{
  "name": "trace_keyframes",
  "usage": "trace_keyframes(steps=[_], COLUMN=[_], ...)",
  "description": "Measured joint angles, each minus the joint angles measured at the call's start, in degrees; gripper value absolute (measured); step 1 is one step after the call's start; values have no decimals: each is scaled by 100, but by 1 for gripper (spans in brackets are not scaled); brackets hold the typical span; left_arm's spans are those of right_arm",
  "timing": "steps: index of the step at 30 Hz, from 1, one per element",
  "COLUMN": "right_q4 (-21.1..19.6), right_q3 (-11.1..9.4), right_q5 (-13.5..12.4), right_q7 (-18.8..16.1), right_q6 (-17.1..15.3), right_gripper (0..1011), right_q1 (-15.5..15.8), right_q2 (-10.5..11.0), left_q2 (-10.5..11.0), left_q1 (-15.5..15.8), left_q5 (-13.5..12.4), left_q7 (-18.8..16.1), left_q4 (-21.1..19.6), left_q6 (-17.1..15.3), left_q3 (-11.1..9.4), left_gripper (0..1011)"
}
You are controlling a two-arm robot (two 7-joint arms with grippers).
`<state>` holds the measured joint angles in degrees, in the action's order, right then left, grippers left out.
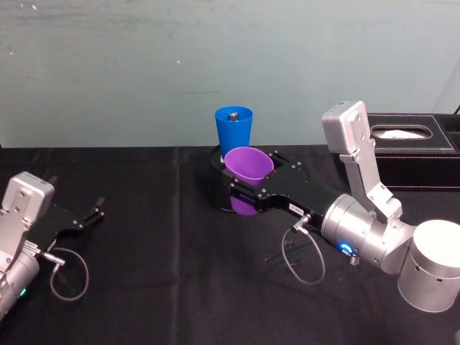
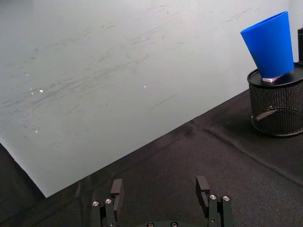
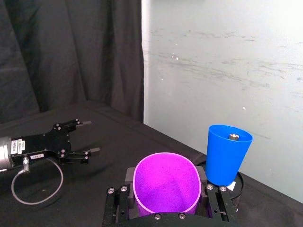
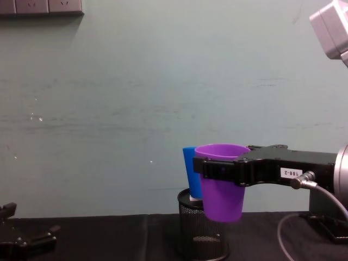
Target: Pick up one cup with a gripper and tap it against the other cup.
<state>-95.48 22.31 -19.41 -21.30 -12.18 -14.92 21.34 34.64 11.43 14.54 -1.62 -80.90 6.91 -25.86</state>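
Across the whole foreground runs a black-clothed surface (image 1: 144,273), backed by a pale green wall (image 1: 144,65) streaked with scuffs. The right wrist view adds a dark curtain (image 3: 71,52) hanging beside that wall, and the chest view catches a row of white sockets (image 4: 41,6) high up on it.

From the right side the silver-grey right arm (image 1: 388,230) reaches toward the middle, and behind it a black tissue box (image 1: 413,147) sits by the wall. Near the centre stands a black mesh holder (image 2: 277,111), with the blue cup (image 1: 233,129) perched upright on top of it.

The right tool (image 1: 248,188) is clamped on the purple cup (image 1: 249,167), its fingers (image 3: 129,176) pressing the cup's sides just under the rim. That cup hangs upright, clear of the surface, just in front of the blue cup and slightly lower. I cannot tell whether the two touch.

Seen from the chest, the purple cup covers most of the blue one. From the head view a small grey piece (image 1: 233,115) shows inside the blue cup.

Far to the left, the left tool (image 1: 93,213) lies low over the surface, jaws spread apart and holding nothing.
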Motion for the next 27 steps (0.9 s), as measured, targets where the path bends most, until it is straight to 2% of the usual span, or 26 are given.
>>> trace_keyframes(steps=[27], right_q4=[0], right_q3=[0], right_q5=[0], right_q7=[0], right_q6=[0], right_gripper=[737], right_q1=[0], right_q2=[0], left_q2=[0], left_q1=[0], left_q5=[0], left_q7=[0], left_q4=[0], left_q6=[0], left_q3=[0], left_gripper=[1000])
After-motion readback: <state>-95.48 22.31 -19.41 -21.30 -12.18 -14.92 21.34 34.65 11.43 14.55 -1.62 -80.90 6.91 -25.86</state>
